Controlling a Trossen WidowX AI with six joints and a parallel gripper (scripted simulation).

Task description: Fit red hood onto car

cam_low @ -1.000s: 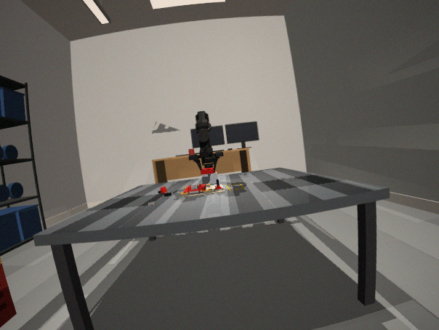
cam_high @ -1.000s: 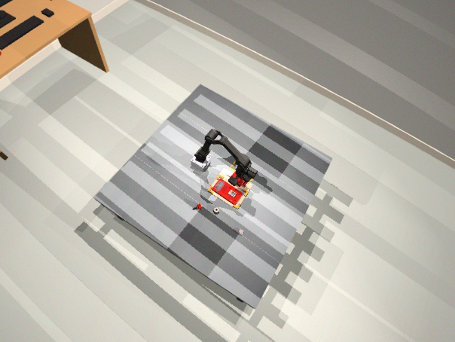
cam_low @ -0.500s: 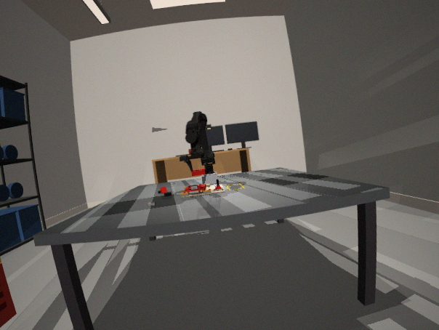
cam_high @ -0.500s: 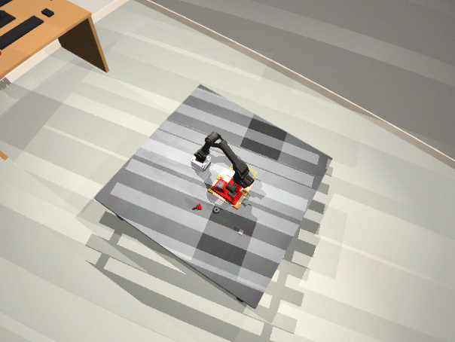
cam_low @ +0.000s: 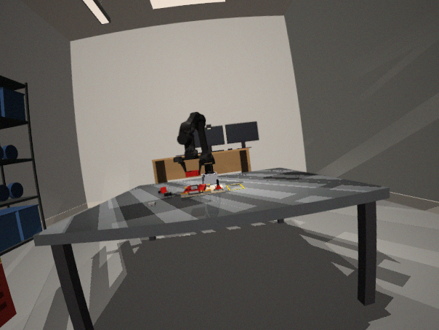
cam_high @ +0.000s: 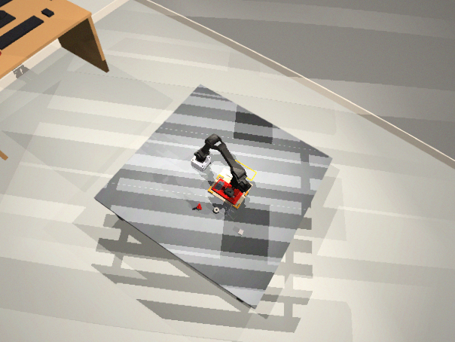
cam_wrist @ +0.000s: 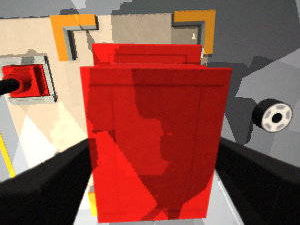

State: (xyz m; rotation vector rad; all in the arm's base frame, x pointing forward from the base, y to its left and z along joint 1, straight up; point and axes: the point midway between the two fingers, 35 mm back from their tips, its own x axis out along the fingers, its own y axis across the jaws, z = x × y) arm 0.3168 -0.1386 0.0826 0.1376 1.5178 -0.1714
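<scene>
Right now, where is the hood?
The hood is clamped in the gripper, filling the wrist view's centre; in the exterior view it hangs above the car, clear of the deck.

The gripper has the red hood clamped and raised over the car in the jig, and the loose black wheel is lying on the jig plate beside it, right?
Not quite. The gripper is shut on the red hood, raised above the jig, but the black wheel lies on the grey table, off the jig plate. The wrist view shows it apart from the plate's edge.
</scene>
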